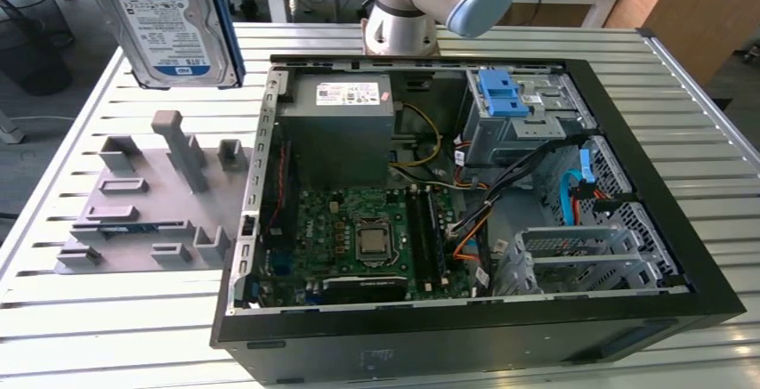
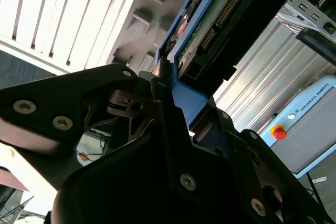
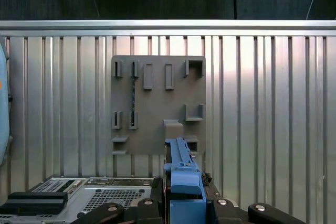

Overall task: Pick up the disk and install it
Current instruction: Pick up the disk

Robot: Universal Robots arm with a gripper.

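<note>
The disk (image 1: 173,20) hangs upright in the upper left of the exterior view, lifted clear of the slatted metal table (image 1: 71,318). It sits over the grey fixture plate (image 1: 155,202), to the exterior view's left of the open computer case (image 1: 475,322). In both wrist views the gripper (image 2: 181,100) has its black fingers (image 3: 220,203) pinched tight on the disk's blue-framed edge, and the plate lies flat on the table far below it.
</note>
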